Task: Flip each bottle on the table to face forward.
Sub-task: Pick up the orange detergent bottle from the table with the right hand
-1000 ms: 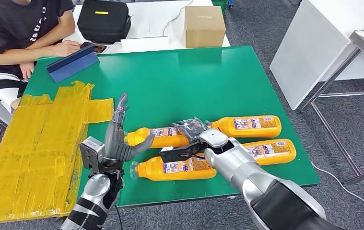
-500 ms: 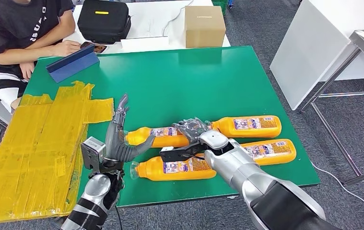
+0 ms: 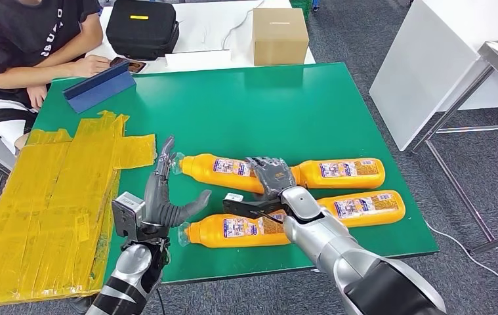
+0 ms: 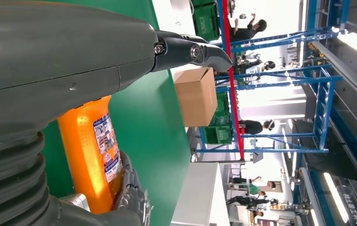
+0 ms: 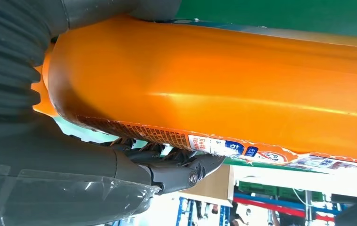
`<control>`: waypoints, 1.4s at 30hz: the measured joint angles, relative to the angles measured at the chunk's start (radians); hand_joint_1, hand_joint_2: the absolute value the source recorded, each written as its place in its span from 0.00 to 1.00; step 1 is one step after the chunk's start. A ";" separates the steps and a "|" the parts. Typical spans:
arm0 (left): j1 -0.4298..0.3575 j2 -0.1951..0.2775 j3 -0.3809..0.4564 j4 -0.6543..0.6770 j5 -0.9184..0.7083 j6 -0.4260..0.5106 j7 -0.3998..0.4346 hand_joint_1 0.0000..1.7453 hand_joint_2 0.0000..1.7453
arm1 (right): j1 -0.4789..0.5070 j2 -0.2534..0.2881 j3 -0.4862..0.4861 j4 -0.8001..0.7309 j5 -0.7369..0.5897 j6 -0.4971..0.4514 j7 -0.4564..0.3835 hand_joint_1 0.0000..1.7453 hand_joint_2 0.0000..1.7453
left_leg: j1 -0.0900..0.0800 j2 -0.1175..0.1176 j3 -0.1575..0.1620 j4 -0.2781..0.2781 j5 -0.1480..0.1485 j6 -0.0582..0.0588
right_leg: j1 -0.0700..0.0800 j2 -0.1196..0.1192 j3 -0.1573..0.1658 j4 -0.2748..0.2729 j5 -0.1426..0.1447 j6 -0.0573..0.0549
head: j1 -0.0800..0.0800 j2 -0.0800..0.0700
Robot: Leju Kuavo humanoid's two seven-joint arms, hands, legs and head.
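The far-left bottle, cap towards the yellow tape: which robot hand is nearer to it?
Right. The right hand rests on that far-left bottle's base end; the left hand stands open just short of its cap.

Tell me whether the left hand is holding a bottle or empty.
Empty. The left hand stands with its fingers spread apart beside the nearest bottle, gripping nothing.

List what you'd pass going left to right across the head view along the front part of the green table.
Yellow tape patch → left hand → front-left bottle → right hand → front-right bottle
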State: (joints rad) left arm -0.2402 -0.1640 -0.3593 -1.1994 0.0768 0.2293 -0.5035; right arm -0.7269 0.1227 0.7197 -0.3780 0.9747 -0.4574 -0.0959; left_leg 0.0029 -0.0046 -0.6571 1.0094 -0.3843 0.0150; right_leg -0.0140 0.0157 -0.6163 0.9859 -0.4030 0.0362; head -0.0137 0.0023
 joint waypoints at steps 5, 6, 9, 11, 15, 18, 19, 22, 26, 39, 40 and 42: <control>0.002 0.000 0.000 0.000 0.000 0.000 0.000 0.00 1.00 | 0.006 0.000 -0.009 0.000 0.000 0.000 0.000 1.00 1.00 | 0.000 0.000 0.000 0.000 0.000 0.000 | 0.000 0.000 0.000 0.000 0.000 0.000 | 0.000 0.000; 0.003 0.000 0.000 0.000 0.000 0.000 0.000 0.00 1.00 | 0.007 0.000 -0.010 -0.001 -0.001 -0.002 -0.001 1.00 1.00 | 0.000 0.000 0.000 0.000 0.000 0.000 | 0.000 0.000 0.000 0.000 0.000 0.000 | 0.000 0.000; 0.006 0.000 0.000 -0.001 0.000 0.000 0.005 0.00 1.00 | 0.014 -0.001 -0.029 -0.010 -0.038 -0.042 -0.022 1.00 1.00 | 0.000 0.000 0.000 0.000 0.000 0.000 | 0.000 0.000 0.000 0.000 0.000 0.000 | 0.000 0.000; 0.013 0.000 0.000 -0.005 0.000 -0.001 0.008 0.00 1.00 | 0.025 -0.001 -0.061 -0.028 -0.095 -0.094 -0.061 1.00 1.00 | 0.000 0.000 0.000 0.000 0.000 0.000 | 0.000 0.000 0.000 0.000 0.000 0.000 | 0.000 0.000; 0.033 0.003 0.000 -0.018 -0.001 -0.003 0.015 0.00 1.00 | 0.057 -0.001 -0.156 -0.095 -0.260 -0.106 -0.187 1.00 1.00 | 0.000 0.000 0.000 0.000 0.000 0.000 | 0.000 0.000 0.000 0.000 0.000 0.000 | 0.000 0.000; 0.049 0.008 0.000 -0.032 0.001 -0.011 0.018 0.00 1.00 | 0.094 -0.001 -0.235 -0.170 -0.382 -0.074 -0.280 1.00 1.00 | 0.000 0.000 0.000 0.000 0.000 0.000 | 0.000 0.000 0.000 0.000 0.000 0.000 | 0.000 0.000; 0.053 0.011 0.000 -0.037 0.006 -0.019 0.021 0.00 1.00 | 0.111 0.000 -0.260 -0.201 -0.421 -0.067 -0.313 1.00 1.00 | 0.000 -0.001 0.000 0.000 0.000 0.000 | 0.000 0.000 0.000 0.000 0.000 0.000 | 0.000 0.000; 0.061 0.018 0.000 -0.048 0.054 -0.071 0.044 0.00 1.00 | 0.169 0.009 -0.330 -0.308 -0.550 -0.029 -0.403 1.00 1.00 | 0.000 0.000 -0.001 0.000 0.000 0.000 | 0.000 0.000 0.000 0.000 0.000 0.000 | 0.000 0.000; 0.057 0.025 0.000 -0.051 0.145 -0.157 0.088 0.00 1.00 | 0.242 0.029 -0.391 -0.443 -0.706 0.071 -0.438 1.00 1.00 | 0.000 0.000 -0.001 0.000 0.000 0.000 | 0.000 0.000 0.000 0.000 0.000 0.000 | 0.000 0.000; -0.018 0.040 0.001 -0.018 0.297 -0.253 0.170 0.00 1.00 | 0.342 0.054 -0.393 -0.644 -0.795 0.164 -0.476 1.00 1.00 | 0.000 0.000 -0.001 0.000 0.000 0.000 | 0.000 0.000 -0.001 0.000 0.000 0.000 | 0.000 0.000; -0.026 0.041 0.000 -0.012 0.304 -0.257 0.176 0.00 1.00 | 0.342 0.056 -0.391 -0.644 -0.799 0.170 -0.478 1.00 1.00 | 0.000 0.000 -0.001 0.000 0.000 0.000 | 0.000 0.000 -0.001 0.000 0.000 0.000 | 0.000 0.000; -0.043 0.041 0.000 0.001 0.332 -0.276 0.196 0.00 1.00 | 0.343 0.059 -0.383 -0.644 -0.803 0.184 -0.485 1.00 1.00 | 0.000 0.000 -0.001 0.000 0.000 0.000 | 0.000 0.000 -0.001 0.000 0.000 0.000 | 0.000 0.000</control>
State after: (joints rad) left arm -0.2827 -0.1228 -0.3597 -1.1983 0.4083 -0.0465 -0.3071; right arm -0.3840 0.1821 0.3371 -1.0220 0.1717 -0.2735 -0.5809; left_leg 0.0031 -0.0047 -0.6576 1.0093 -0.3845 0.0148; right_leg -0.0139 0.0155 -0.6169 0.9858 -0.4033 0.0360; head -0.0136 0.0023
